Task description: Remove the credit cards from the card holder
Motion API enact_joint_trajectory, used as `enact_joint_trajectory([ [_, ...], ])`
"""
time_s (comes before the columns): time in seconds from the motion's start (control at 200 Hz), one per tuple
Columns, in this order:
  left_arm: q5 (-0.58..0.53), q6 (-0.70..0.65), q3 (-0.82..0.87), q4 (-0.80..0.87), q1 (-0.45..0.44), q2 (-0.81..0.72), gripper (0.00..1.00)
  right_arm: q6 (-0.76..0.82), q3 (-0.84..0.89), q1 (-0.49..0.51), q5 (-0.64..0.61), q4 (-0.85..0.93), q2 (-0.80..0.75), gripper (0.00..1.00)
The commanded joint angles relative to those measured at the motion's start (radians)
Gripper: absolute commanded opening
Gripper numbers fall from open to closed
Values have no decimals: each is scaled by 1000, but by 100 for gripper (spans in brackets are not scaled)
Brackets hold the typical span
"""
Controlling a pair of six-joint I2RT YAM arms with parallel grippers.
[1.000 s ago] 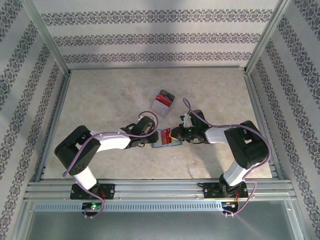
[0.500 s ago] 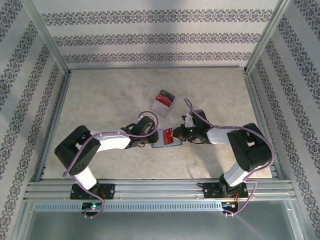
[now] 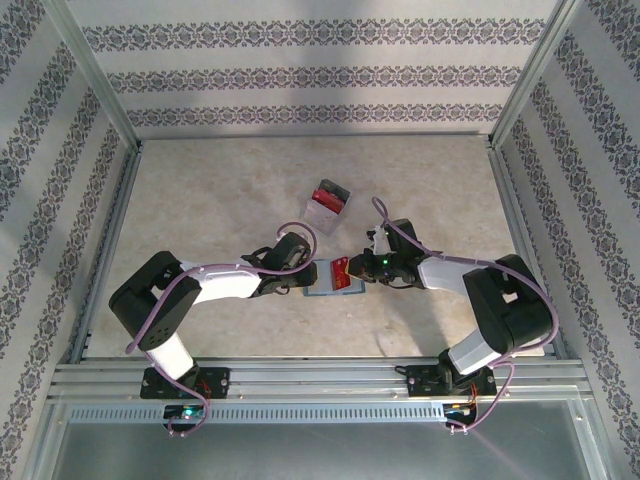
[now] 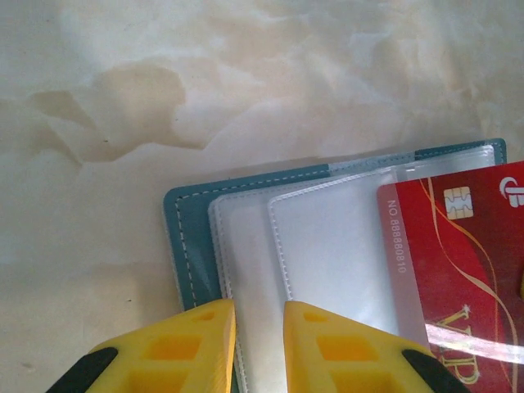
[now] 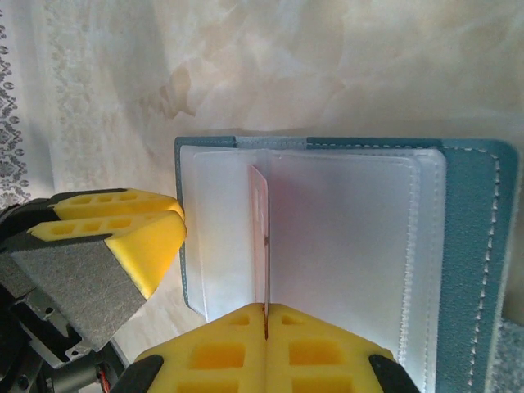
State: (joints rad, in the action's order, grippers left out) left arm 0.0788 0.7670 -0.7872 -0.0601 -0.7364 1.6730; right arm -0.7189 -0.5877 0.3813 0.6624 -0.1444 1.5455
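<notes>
The left claw (image 3: 304, 284) shows in the top view at the left edge of the flat teal-blue folding card holder (image 3: 328, 290). The holder lies open on the pale marbled counter (image 3: 200, 200), between the two arms. The right claw (image 3: 360, 270) meets it from the right, at a red plastic credit card (image 3: 341, 269) lying over the holder. A small clear plastic box (image 3: 326, 203) with red and dark contents sits farther back, apart from both claws.

In the left wrist view, the left claw (image 4: 259, 332) has its yellow fingers (image 4: 176, 348) drawn close, leaving a narrow slot. The card holder's (image 4: 184, 237) near edge and its clear plastic sleeves (image 4: 327, 246) run into that slot, and the claw does not grip the holder there. The credit card (image 4: 463, 270), with a gold chip, lies over the sleeves at the right.

In the right wrist view, the right claw (image 5: 265, 332) is fully closed, pinching the credit card (image 5: 259, 237), which is seen edge-on above the frosted sleeves. The card holder (image 5: 471, 246) lies flat beneath, its teal cover showing at the right. The left claw (image 5: 123, 237) is at the holder's left edge.
</notes>
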Motion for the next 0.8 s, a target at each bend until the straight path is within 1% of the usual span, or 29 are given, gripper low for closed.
enact_joint_trajectory([
  [0.0, 3, -11, -1, 11, 15, -7, 23, 43, 0, -12, -33, 61, -34, 3],
  [0.65, -19, -31, 3, 36, 15, -61, 24, 97, -35, 3, -43, 144, -140, 3],
  [0.799, -30, -31, 10, 45, 16, -80, 32, 118, -55, 11, -54, 181, -168, 3],
])
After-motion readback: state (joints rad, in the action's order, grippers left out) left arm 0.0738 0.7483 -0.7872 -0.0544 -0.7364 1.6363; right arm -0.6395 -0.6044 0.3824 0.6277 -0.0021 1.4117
